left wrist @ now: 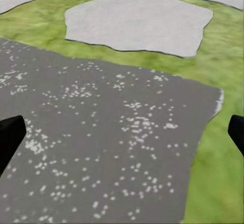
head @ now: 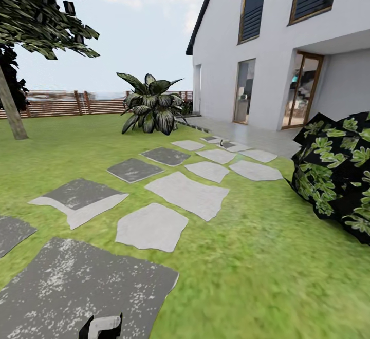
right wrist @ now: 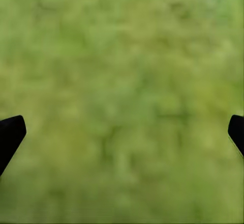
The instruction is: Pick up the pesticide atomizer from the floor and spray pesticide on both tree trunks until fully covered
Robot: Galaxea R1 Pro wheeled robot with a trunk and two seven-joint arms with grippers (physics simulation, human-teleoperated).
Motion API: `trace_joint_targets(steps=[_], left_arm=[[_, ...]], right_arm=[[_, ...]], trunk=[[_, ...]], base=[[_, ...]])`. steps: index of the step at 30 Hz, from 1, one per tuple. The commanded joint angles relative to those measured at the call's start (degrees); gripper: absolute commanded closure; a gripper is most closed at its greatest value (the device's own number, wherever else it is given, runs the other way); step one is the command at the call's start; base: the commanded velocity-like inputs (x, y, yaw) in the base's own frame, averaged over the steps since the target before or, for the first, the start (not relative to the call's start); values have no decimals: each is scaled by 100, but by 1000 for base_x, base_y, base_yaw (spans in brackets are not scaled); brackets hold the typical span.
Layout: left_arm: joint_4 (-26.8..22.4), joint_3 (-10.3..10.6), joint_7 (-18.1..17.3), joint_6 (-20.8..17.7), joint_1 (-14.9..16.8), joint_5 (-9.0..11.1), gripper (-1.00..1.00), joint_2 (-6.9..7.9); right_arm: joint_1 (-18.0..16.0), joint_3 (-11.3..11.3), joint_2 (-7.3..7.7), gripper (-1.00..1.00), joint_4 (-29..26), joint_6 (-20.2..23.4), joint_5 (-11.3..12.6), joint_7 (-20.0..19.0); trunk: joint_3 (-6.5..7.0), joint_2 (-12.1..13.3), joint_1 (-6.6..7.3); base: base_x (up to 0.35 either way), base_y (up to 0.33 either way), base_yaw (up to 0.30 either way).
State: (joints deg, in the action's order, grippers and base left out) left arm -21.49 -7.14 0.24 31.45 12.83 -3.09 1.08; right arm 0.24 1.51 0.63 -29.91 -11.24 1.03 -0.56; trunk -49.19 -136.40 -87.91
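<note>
We are crossing the short bright green grass lawn [head: 267, 257] w/ irregular grey stepping stones [head: 187, 193]; search/approach step, we judge. Small dark object w/ upright neck far up the path [head: 222, 144], poss. the pesticide atomizer, too small to confirm. One mottled grey-brown tree trunk [head: 11, 108] standing at far left. Left gripper [left wrist: 122, 132] and right gripper [right wrist: 122, 132] both spread wide, holding nothing. Next: driving closer to verify. No legible writing.
</note>
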Motion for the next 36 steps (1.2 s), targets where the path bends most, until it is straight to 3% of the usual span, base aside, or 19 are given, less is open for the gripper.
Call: trace_joint_targets(steps=[1, 36], left_arm=[[4, -26, 2, 19, 2, -34, -100, -3], [4, -24, 2, 19, 1, -34, -100, -3]], right_arm=[[2, 7, -1, -100, -6, -9, 11, -7], [2, 7, -1, -100, 11, -9, 11, -6]], trunk=[[-5, -2, -3], [-5, -2, -3]], base=[[328, 0, 0], [328, 0, 0]])
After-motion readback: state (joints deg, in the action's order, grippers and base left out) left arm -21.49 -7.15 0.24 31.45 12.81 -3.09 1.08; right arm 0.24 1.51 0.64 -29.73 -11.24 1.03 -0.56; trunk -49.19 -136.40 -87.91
